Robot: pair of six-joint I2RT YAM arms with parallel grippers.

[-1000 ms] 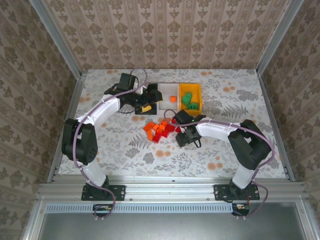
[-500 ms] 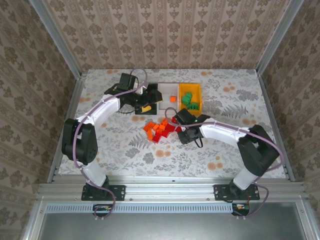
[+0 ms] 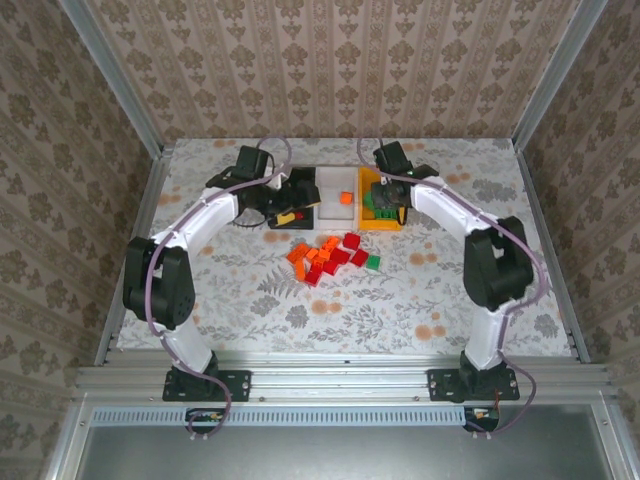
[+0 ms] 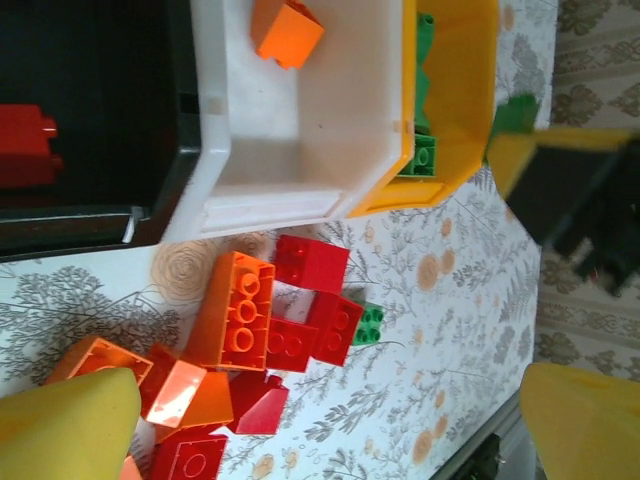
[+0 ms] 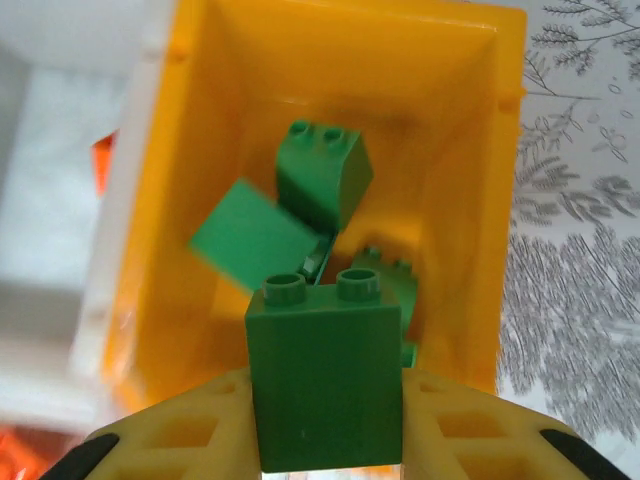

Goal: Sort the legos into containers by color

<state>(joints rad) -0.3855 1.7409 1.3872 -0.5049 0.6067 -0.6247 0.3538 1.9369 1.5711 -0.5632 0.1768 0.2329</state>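
My right gripper is shut on a green lego, held stud-end forward just above the yellow-orange container, where several green legos lie. From above, the right gripper hangs over that container. My left gripper is open with nothing between its fingers, hovering by the black container at its near edge. Below it lies the pile of red and orange legos with one small green lego. The white container holds an orange lego; the black container holds a red lego.
The three containers stand side by side at the back middle of the floral table. The loose pile lies just in front of them, with the green lego at its right. Metal frame rails edge the table.
The right arm has swung from the pile's right side up and back to above the yellow-orange container, carrying a green lego it closed on. The left arm has stayed put.
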